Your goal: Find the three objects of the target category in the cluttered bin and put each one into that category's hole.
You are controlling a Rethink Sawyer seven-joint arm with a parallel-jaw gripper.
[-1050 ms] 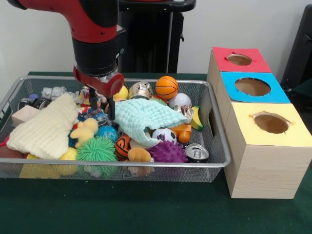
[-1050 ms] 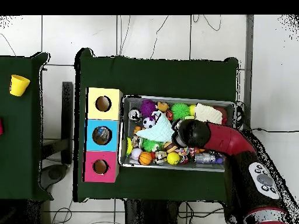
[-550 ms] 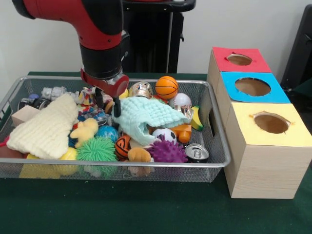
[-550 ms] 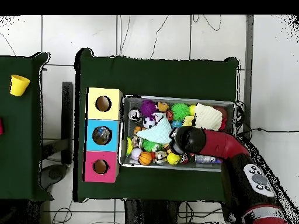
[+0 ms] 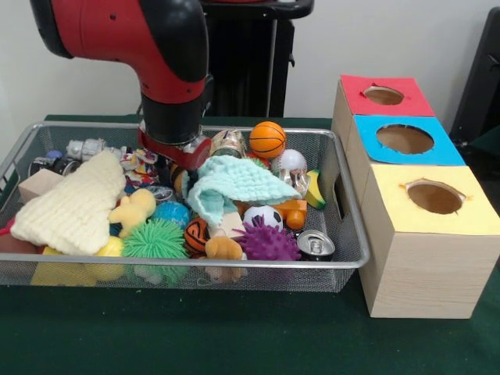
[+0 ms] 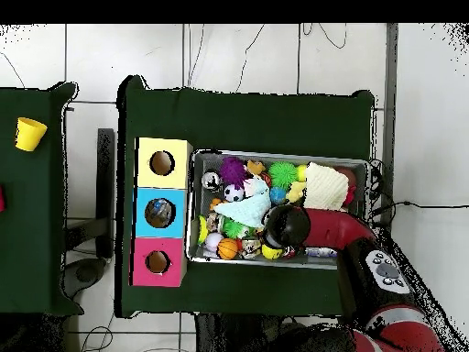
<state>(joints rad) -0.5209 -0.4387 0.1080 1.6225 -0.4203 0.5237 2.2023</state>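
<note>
You see a wire-mesh metal bin [image 5: 344, 262] holding a knitted mint cloth [image 5: 230, 183]. The wooden boxes [image 5: 414, 273] look matt. The arm [image 5: 156, 39] shines like glossy plastic.

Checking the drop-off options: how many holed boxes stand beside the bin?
3, in a row at the wire bin's end: red-topped box farthest back, blue-topped box in the middle, yellow-topped box nearest the camera.

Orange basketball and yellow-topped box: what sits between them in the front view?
In the front view, a shiny silver ball, a yellow banana toy and the wire bin's end wall lie between the orange basketball and the yellow-topped box.
</note>
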